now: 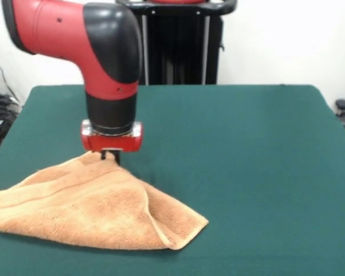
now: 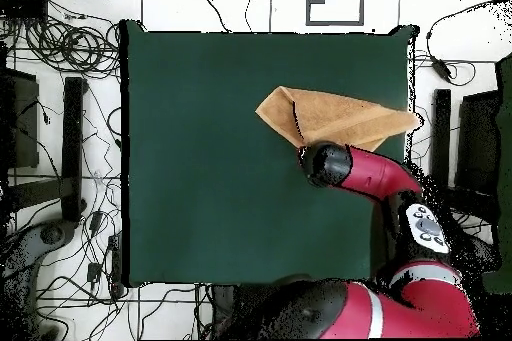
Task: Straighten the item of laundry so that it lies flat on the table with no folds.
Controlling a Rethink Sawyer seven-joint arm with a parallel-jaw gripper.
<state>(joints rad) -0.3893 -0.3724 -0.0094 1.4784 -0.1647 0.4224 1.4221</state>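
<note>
On the table's (image 1: 247,149) left half in the front view, near the front edge: the towel (image 1: 86,210), peach-orange terry, lying in a rumpled, roughly triangular heap. Left end runs off the picture's edge. A woven band shows as a faint line across its upper layer. One fold ridge runs down from the peak toward the lower right corner, where a flap lies doubled over. Peak of the heap is drawn up at the far side, right under the gripper (image 1: 110,154).

Gripper hangs straight down from the red and black arm (image 1: 103,57), its dark tips at the towel's raised edge, touching the cloth. Tips small and shadowed, nearly closed; they pinch the fabric.

Overhead view: towel (image 2: 335,117) sits toward the table's (image 2: 200,157) upper right, one point reaching the right edge. Right of the towel in the front view, bare green cloth
</note>
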